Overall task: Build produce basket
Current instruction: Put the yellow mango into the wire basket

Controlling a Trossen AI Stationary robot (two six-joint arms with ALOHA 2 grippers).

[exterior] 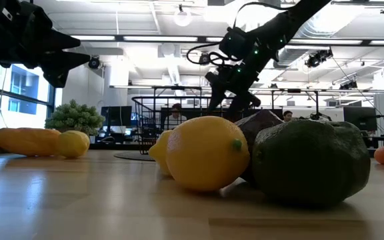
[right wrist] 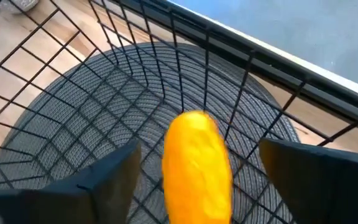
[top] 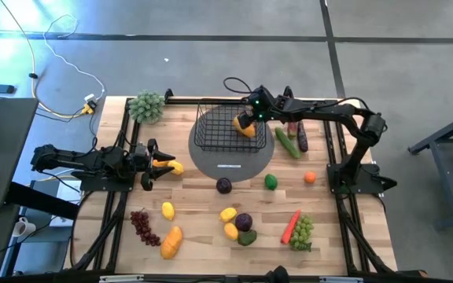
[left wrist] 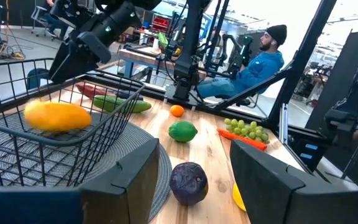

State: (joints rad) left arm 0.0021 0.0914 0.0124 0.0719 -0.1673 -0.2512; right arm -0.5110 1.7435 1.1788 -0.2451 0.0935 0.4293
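The black wire-mesh basket (top: 211, 130) stands on a flat grey round disc (top: 230, 161) at the table's far middle. My right gripper (top: 246, 118) hangs over the basket's right part, slanting down, open. An orange mango (right wrist: 194, 165) is inside the basket (right wrist: 135, 81) below and between the fingers, with a gap on each side. I cannot tell whether it rests on the mesh floor. My left gripper (top: 149, 163) waits level at the table's left, open with nothing between its fingers; a yellow fruit (top: 170, 166) lies on the table beside it.
Loose produce lies on the table: cucumber (top: 286, 141) and eggplant (top: 301, 137) right of the basket, a purple plum (top: 224, 185), lime (top: 270, 181), lemons (top: 228, 214), carrot (top: 290, 226), green grapes (top: 303, 232), purple grapes (top: 143, 226). A pale green bushy cluster (top: 146, 106) sits far left. A person (left wrist: 253, 62) sits beyond the table.
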